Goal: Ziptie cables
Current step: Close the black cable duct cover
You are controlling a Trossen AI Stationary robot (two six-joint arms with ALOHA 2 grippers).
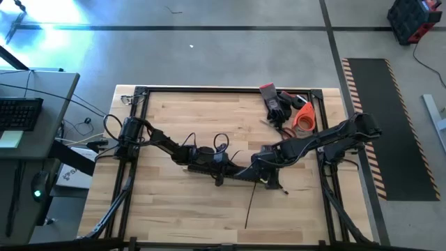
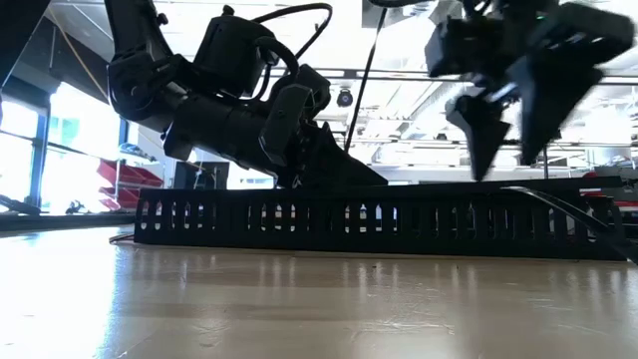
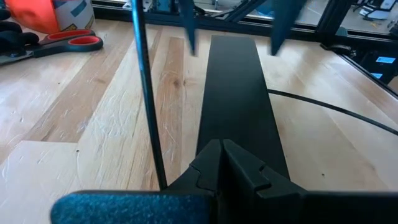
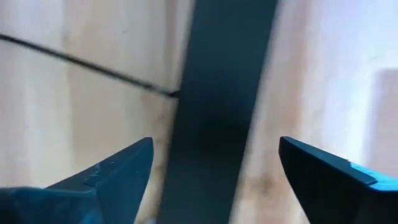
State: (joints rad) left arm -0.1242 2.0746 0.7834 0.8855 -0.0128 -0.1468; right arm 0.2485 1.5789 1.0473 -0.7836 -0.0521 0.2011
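Note:
A flat black perforated bar (image 2: 449,219) lies across the wooden table (image 1: 181,209), seen end-on in the left wrist view as bar (image 3: 239,87). My left gripper (image 3: 221,144) is shut, its tips on the bar's top. My right gripper (image 2: 508,140) hangs open above the bar's right part, one finger to each side, touching nothing. One thin cable (image 1: 249,209) lies on the table, running from the bar toward the near edge; it shows as cable (image 4: 81,62) in the right wrist view. A second thin dark strand (image 3: 146,93) rises beside my left gripper, its lower end hidden. My left gripper presses its shut fingertips (image 2: 302,181) down on the bar's top face (image 3: 236,134), left of the bar's middle. The fingers slant down from the table's left and lie along the bar. The bar rests flat on the table.
Red-handled scissors (image 3: 68,43), dark gloves (image 1: 273,101) and an orange roll (image 1: 304,118) lie at the far right of the table. A black frame (image 1: 230,89) runs around the table's edges.

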